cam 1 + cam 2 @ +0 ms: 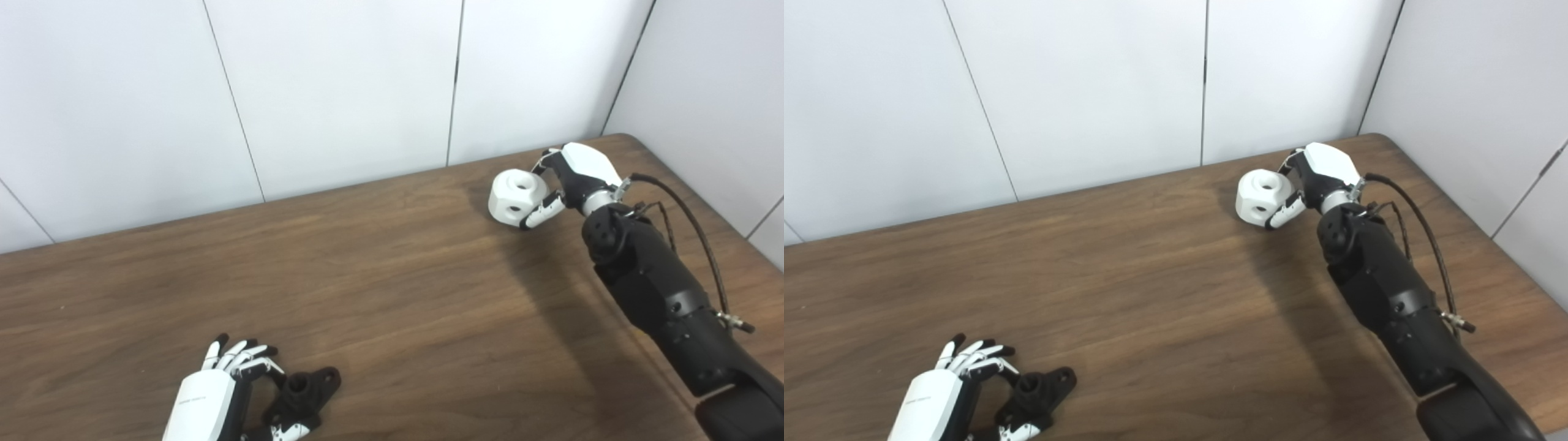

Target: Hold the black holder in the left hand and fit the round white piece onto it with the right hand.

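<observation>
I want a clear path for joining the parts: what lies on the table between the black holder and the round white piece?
Nothing: only bare table separates the black holder from the round white piece, shown in both eye views.

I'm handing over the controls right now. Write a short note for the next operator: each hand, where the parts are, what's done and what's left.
Left hand: at the near left of the table, fingers curled around the black holder; a firm grip isn't clear.
Right hand: at the far right, fingers on either side of the round white piece; whether it is lifted isn't clear.
Done: both hands reached their parts.
Left: secure and lift both, bring them together, fit the white piece onto the holder.
</observation>
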